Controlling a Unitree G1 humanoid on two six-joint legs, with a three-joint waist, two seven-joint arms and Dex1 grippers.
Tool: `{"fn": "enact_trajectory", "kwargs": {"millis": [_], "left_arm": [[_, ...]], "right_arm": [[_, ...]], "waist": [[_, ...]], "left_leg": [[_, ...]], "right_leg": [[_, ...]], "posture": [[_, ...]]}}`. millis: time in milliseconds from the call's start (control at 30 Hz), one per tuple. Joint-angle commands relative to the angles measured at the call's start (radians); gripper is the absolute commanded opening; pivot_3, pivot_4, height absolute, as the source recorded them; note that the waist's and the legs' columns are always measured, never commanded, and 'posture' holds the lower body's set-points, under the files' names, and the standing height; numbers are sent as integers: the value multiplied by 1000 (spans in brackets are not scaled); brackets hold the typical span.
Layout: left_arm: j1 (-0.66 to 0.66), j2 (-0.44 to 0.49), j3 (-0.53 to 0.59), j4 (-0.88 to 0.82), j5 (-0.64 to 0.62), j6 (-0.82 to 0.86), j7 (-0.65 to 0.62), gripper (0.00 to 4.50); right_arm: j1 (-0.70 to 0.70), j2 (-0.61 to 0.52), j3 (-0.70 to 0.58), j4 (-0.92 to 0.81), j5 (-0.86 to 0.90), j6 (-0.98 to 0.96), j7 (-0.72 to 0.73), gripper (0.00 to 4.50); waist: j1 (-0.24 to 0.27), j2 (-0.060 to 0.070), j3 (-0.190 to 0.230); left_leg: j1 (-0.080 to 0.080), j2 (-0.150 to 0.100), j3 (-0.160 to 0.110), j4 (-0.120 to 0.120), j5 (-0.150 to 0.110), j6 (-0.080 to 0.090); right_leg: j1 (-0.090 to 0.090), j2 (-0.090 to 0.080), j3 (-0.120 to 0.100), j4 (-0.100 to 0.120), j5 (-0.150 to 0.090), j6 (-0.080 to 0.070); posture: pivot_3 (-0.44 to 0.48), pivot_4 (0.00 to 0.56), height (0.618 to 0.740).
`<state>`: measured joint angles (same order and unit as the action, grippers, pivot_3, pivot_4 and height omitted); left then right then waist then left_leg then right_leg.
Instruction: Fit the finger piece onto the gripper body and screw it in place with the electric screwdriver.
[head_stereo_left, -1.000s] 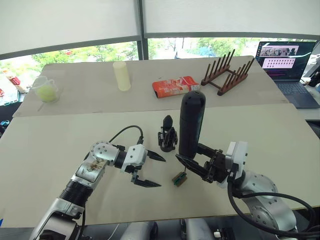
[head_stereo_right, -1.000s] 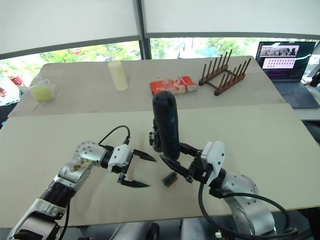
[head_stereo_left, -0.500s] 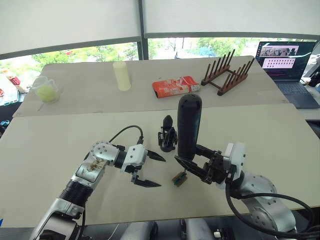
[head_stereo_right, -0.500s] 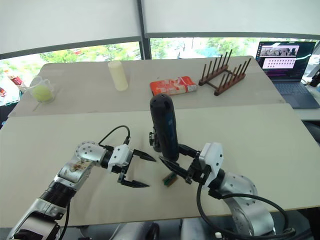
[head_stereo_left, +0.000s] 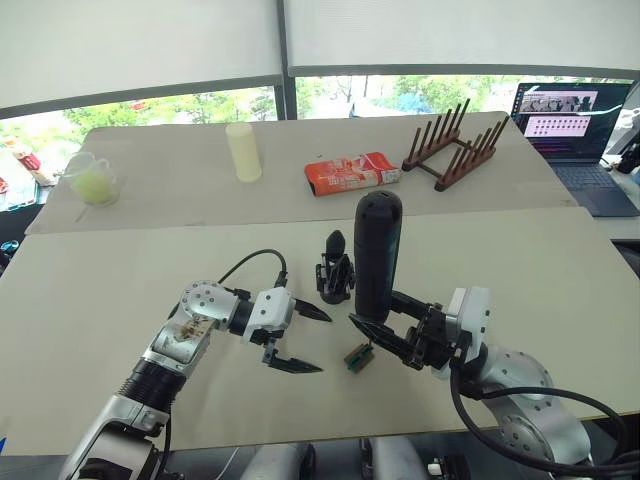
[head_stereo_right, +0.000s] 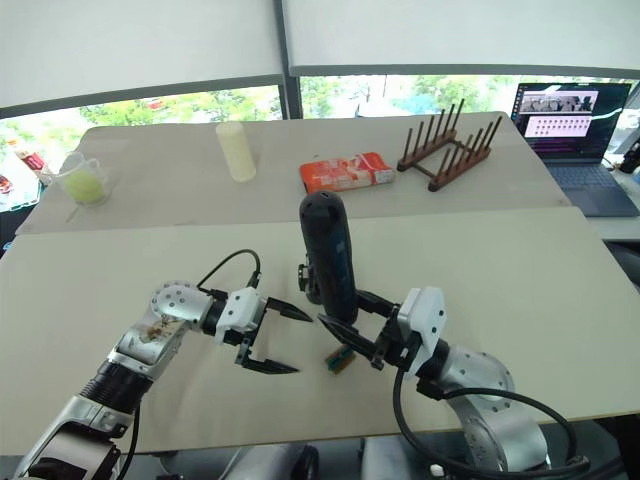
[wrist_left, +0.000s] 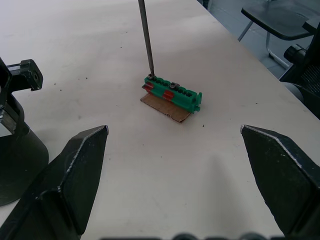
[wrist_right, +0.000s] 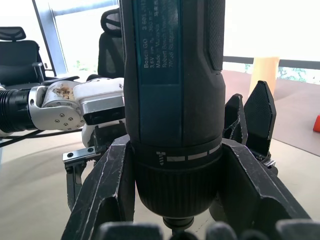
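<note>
R gripper (head_stereo_left: 375, 330) clamped on the electric screwdriver (head_stereo_left: 377, 255), held upright near desk (head_stereo_left: 560, 290) front edge, bit tip (wrist_left: 150, 75) down on the green screw block (wrist_left: 172, 93). L gripper (head_stereo_left: 300, 340) spread wide, empty, just beside block. Gripper body (head_stereo_left: 335, 270) stands behind, mid-desk; finger piece looks already on it, can't confirm. Judgement: picking up a screw — keep driver vertical, tip centred on screw head, lift straight w/o tipping block.
</note>
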<state>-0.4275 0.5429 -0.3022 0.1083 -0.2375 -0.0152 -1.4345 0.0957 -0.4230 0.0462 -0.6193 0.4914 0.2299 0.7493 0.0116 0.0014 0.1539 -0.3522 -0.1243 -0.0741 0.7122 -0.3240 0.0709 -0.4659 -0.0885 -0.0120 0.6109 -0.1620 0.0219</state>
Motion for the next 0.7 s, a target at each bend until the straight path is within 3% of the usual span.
{"fn": "enact_trajectory", "kwargs": {"millis": [33,700], "left_arm": [[-12,1,4,-30,-13,3,-1,4500],[-10,1,5,-41,-14,12,1,4500]], "right_arm": [[-9,1,-12,-35,15,-46,6,1906],[-15,-8,-21,-40,24,-41,15,1906]], "waist": [[0,0,0],[0,0,0]], "left_leg": [[0,0,0,0,0,0],[0,0,0,0,0,0]], "right_leg": [[0,0,0,0,0,0],[0,0,0,0,0,0]], "posture": [[0,150,740],[0,150,740]]}}
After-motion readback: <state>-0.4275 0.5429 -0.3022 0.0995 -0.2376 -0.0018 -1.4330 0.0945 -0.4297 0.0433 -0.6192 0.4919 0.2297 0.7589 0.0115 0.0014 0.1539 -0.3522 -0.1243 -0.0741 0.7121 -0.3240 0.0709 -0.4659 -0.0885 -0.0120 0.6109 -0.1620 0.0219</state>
